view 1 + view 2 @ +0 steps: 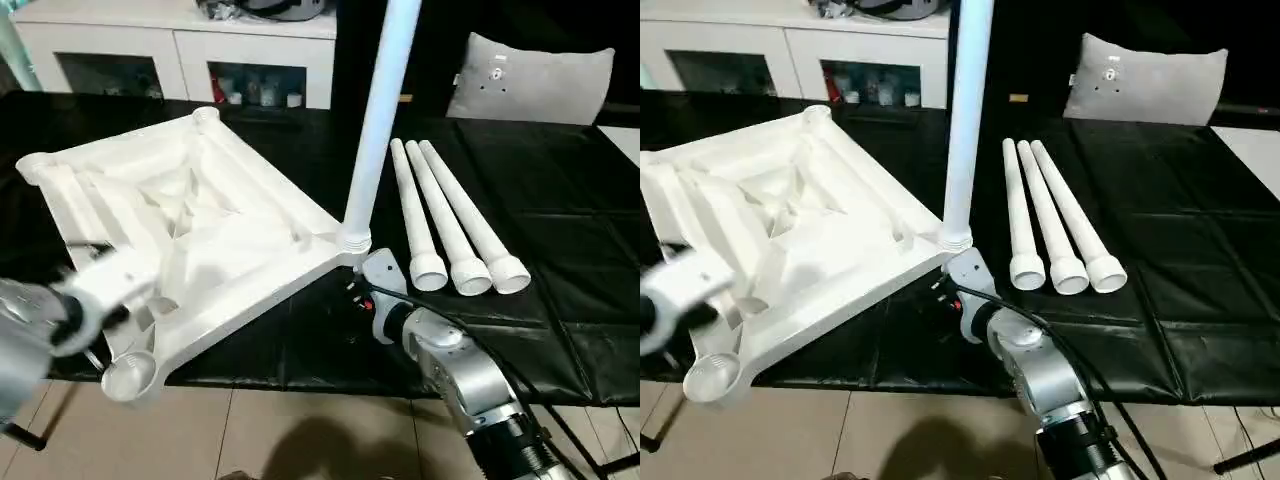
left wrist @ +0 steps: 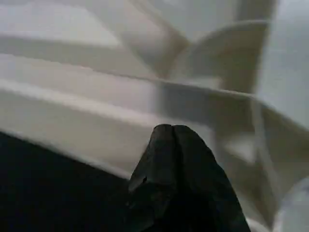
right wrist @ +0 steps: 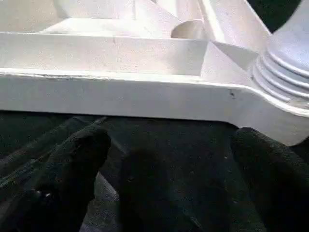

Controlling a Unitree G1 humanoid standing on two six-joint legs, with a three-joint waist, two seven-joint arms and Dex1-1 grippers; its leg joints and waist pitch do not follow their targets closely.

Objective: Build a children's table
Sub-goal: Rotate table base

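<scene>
The children's table top (image 1: pixel 190 220) lies upside down on the black cloth, ribbed underside up, with its near corner hanging over the table's front edge. One white leg (image 1: pixel 375 130) stands upright in the corner socket on the right. Three more legs (image 1: pixel 455 225) lie side by side on the cloth to its right. My right gripper (image 3: pixel 169 154) is open just below that socketed corner, and its fingers (image 3: pixel 77 159) are spread on either side over the cloth. My left gripper (image 2: pixel 171 133) is shut with nothing between its tips, right in front of the top's white rim at the front left.
An empty round socket (image 1: pixel 130 378) juts past the table's front edge over the tiled floor (image 1: pixel 300 440). A white cabinet (image 1: pixel 180 50) stands behind the table, and a grey cushion (image 1: pixel 530 80) sits at the back right. Black cloth (image 1: pixel 560 200) lies bare at the right.
</scene>
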